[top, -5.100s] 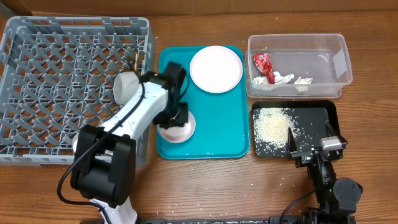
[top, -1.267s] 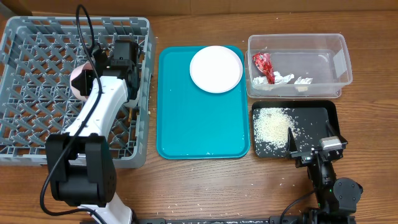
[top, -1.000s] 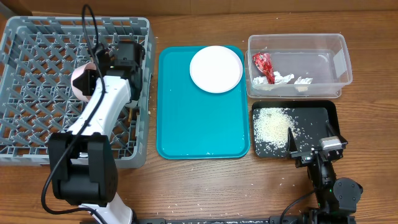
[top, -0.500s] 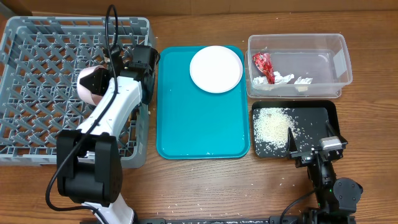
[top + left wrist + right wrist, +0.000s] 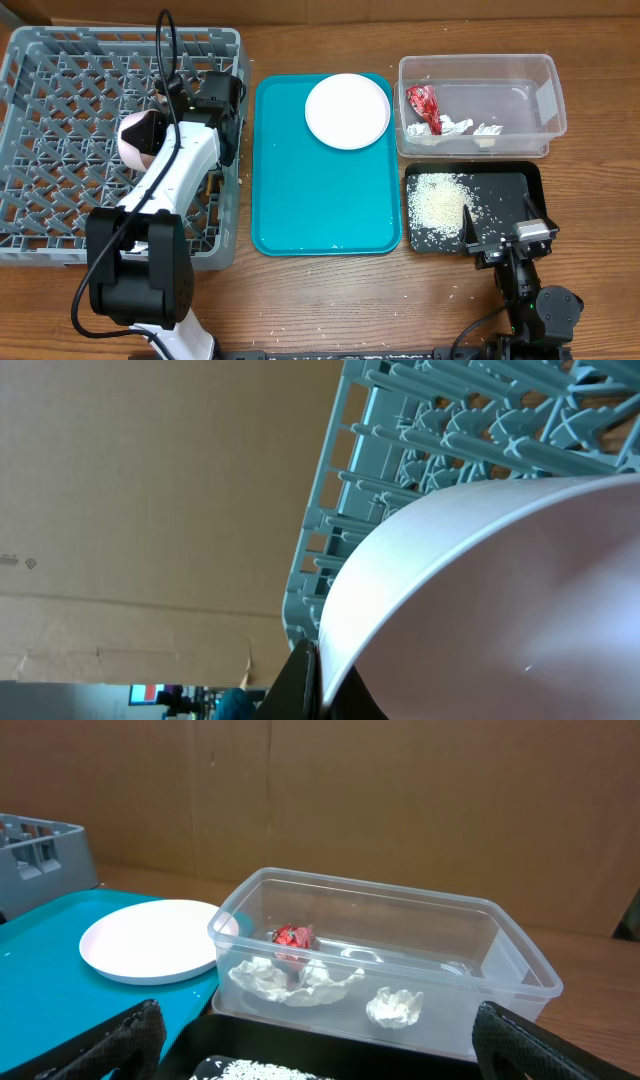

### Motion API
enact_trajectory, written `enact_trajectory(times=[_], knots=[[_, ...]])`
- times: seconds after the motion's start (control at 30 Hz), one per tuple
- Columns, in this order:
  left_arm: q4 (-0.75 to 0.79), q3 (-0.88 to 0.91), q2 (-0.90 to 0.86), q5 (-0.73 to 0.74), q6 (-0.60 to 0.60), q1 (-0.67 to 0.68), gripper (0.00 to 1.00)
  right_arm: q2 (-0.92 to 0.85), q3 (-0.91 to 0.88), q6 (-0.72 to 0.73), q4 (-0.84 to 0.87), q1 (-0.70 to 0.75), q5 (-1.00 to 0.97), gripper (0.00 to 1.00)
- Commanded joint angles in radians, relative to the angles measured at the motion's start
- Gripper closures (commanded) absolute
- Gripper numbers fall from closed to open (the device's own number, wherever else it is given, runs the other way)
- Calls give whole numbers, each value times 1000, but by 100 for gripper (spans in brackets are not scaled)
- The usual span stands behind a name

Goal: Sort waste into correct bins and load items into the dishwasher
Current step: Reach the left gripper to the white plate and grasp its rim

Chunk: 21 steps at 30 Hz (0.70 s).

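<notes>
Left hand (image 5: pixel 165 112) clamped on small pink bowl (image 5: pixel 138 140) rim, over grey rack (image 5: pixel 60 120). Right hand (image 5: pixel 315 1038) wide open, empty, by black tray (image 5: pixel 500 195).

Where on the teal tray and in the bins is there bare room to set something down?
The teal tray is bare below and left of the plate. The clear tub is free in its right half; wrappers crowd its left. The black tray holds rice at left, bare at right.
</notes>
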<state>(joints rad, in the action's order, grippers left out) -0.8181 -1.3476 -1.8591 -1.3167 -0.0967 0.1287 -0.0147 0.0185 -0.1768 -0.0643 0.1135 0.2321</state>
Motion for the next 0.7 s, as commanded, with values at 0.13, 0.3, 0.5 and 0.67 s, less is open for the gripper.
enact_trajectory(times=[0.13,0.3,0.5,0.67], knots=[[-61,3,-18,107,-5,69,90,12,-11,6,7,5,1,0],[-217,-57,36,268,-172,127,46,12,-11,5,7,5,1,0],[-355,-296,123,743,-198,164,5,12,-11,6,7,5,1,0],[-266,-422,154,1356,-185,186,0,12,-11,6,7,5,1,0]])
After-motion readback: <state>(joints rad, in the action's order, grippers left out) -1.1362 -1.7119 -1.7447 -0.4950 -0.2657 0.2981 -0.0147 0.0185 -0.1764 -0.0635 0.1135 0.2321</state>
